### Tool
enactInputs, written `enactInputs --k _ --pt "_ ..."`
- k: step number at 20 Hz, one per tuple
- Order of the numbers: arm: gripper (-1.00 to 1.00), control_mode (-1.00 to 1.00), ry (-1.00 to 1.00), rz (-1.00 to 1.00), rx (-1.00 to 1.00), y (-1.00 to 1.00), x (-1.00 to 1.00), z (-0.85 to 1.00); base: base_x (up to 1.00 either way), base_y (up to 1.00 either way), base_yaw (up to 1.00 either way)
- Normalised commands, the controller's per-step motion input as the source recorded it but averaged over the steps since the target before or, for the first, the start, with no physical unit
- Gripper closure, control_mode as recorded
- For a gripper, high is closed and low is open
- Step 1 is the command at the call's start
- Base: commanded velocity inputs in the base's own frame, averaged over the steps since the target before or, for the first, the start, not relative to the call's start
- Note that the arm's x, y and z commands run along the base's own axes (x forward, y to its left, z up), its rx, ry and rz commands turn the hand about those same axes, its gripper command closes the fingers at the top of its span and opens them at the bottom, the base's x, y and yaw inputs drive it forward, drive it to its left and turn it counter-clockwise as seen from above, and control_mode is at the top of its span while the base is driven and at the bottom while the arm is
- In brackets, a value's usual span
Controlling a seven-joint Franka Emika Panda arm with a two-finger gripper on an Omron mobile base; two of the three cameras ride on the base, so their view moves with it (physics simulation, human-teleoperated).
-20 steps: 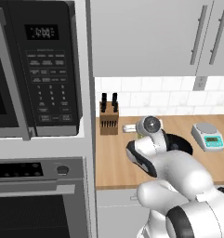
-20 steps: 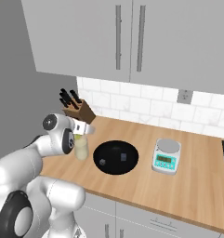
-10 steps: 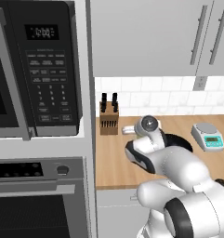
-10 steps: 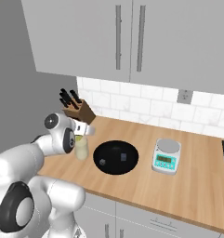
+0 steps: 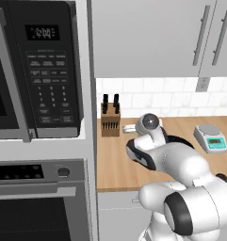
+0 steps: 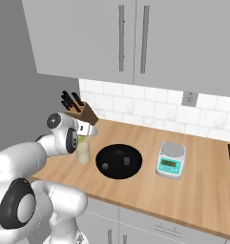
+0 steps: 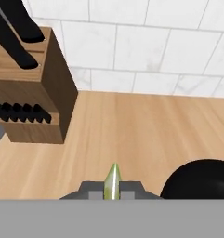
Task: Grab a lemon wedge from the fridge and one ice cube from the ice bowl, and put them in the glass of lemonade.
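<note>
A: Hand view first. What's between the fingers?
B: The gripper point(image 7: 112, 193) is clamped on the lemon wedge point(image 7: 112, 180), a thin yellow-green sliver sticking up between the two tips.
A: Surroundings there?
B: Wooden counter point(image 7: 132, 130), white tile wall behind. Knife block point(image 7: 27, 88) at the left with black handles poking out. The black ice bowl point(image 7: 201, 179) curves in at the lower right.
A: Right base view?
B: The glass of lemonade point(image 6: 83, 151) stands on the counter just left of the ice bowl point(image 6: 119, 162), with the arm's wrist right above and beside it. Two small pale cubes lie in the bowl. The knife block point(image 6: 80, 110) is behind the glass, against the wall. A grey scale point(image 6: 171, 160) with a teal display sits right of the bowl, apart from it.
A: Anything blocking?
B: In the left base view the arm covers the glass and most of the bowl. The microwave point(image 5: 37, 70) and the oven point(image 5: 39, 202) stand to the left, past the counter's end.
</note>
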Motion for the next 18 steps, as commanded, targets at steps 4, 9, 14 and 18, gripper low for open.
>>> enactInputs --k 4,9,14,18 --pt "1.00 -1.00 -0.04 0.00 0.00 -0.11 0.02 0.00 0.00 0.00 0.00" --pt "1.00 -1.00 -0.01 0.00 0.00 -0.02 0.12 -0.02 0.00 0.00 0.00" --pt "-1.00 -1.00 0.00 0.00 0.00 0.00 0.00 0.00 0.00 0.00 0.00" --pt "-1.00 -1.00 -0.02 0.00 0.00 0.00 0.00 0.06 0.00 0.00 0.00"
